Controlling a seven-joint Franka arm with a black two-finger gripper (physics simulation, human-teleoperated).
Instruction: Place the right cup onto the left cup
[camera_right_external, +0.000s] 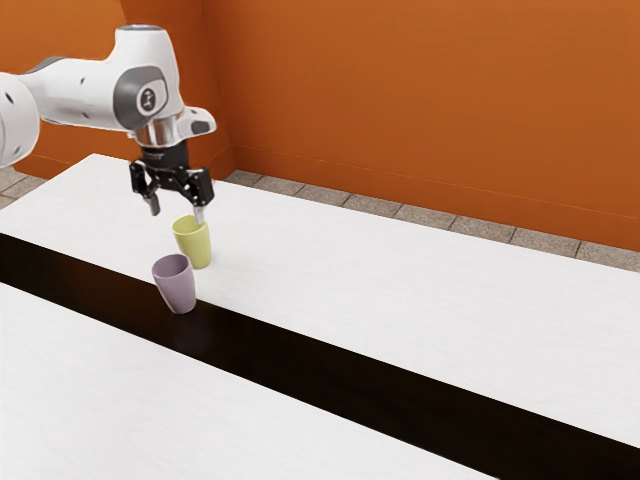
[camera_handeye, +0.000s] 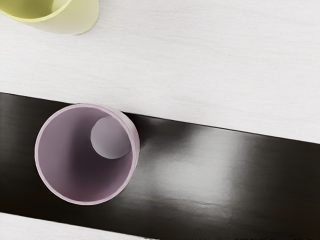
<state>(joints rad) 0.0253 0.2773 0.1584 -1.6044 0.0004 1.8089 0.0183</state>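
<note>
white, faintly grained counter (camera_right_external: 330, 410) lies nearest the exterior camera, crossed by a glossy black band (camera_right_external: 300, 360). on that band stands a tapered mauve cup (camera_right_external: 178, 290), smooth, upright, its round mouth open. near it, on the white surface, stands a yellow-green tapered cup (camera_right_external: 197, 250). my fingers (camera_right_external: 199, 214) are wide apart, above the counter. behind rises an orange wall (camera_right_external: 420, 100).

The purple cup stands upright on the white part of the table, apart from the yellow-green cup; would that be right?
Not quite: the purple cup stands on the dark stripe that runs along the table, as the exterior view shows. It is upright and apart from the yellow-green cup, as you say.
</note>
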